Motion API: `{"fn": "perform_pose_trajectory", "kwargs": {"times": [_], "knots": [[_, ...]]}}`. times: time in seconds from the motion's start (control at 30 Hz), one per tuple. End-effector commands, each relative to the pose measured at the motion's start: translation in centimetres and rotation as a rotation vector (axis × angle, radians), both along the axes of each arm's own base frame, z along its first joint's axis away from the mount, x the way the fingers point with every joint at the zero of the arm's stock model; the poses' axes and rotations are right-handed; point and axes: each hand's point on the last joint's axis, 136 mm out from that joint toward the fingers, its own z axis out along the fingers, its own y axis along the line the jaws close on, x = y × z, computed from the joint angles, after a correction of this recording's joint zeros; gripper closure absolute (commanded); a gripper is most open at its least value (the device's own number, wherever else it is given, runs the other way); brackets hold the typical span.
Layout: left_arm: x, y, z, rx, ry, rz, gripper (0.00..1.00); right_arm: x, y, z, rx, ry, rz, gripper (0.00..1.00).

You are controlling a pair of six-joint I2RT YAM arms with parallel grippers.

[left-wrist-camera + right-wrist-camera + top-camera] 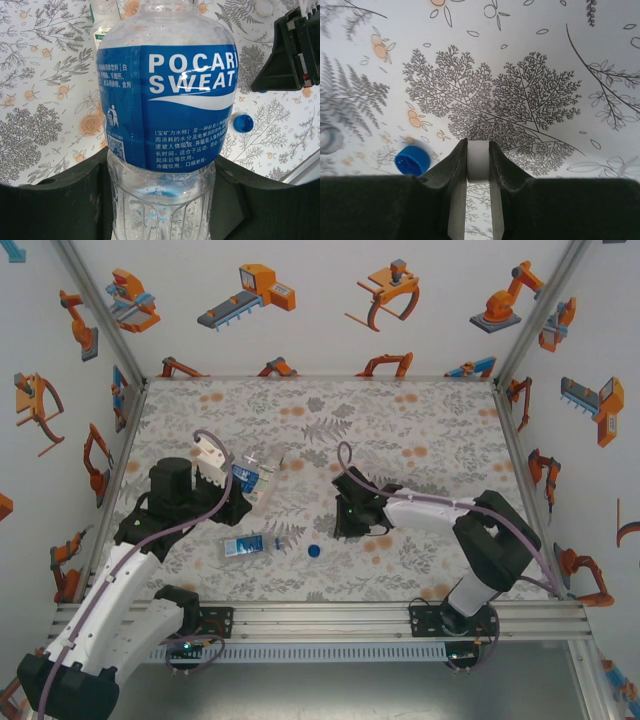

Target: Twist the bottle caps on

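Observation:
My left gripper (pixel 162 200) is shut on the lower body of a clear bottle with a blue label (pixel 165 100); its neck runs out of the top of the left wrist view. In the top view that bottle (pixel 247 477) is at the left of the table. My right gripper (pixel 478 162) is shut on a white cap (pixel 478 157), pinched edge-on between its fingers just above the table. A blue cap (pixel 412 160) lies on the table left of it, also seen as the blue cap (pixel 314 551). A second blue-labelled bottle (pixel 245 545) lies on its side. The white-and-green bottle (pixel 102 20) lies behind the held one.
The floral tablecloth (pixel 420 430) covers the table, with room at the back and right. White walls with robot stickers close three sides. An aluminium rail (pixel 330 618) runs along the near edge. My right gripper (pixel 352 518) is well right of the held bottle.

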Motion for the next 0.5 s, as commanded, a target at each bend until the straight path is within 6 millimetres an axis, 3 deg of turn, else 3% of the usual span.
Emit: {"fn": "perform_pose_trajectory", "kwargs": {"times": [0.0, 0.17, 0.3, 0.47], "knots": [[0.5, 0.0, 1.3, -0.009, -0.042, 0.002, 0.88, 0.3, 0.7, 0.2, 0.219, 0.025, -0.065, 0.78], [0.5, 0.0, 1.3, -0.011, -0.043, 0.001, 0.88, -0.1, -2.2, -0.7, 0.374, 0.075, -0.203, 0.68], [0.4, 0.0, 1.3, -0.012, -0.040, 0.002, 0.88, -1.5, -6.7, -1.9, 0.157, 0.092, -0.284, 0.61], [0.5, 0.0, 1.3, -0.014, -0.043, 0.002, 0.88, -1.4, -9.4, 0.2, -0.029, 0.036, -0.267, 0.58]]}}
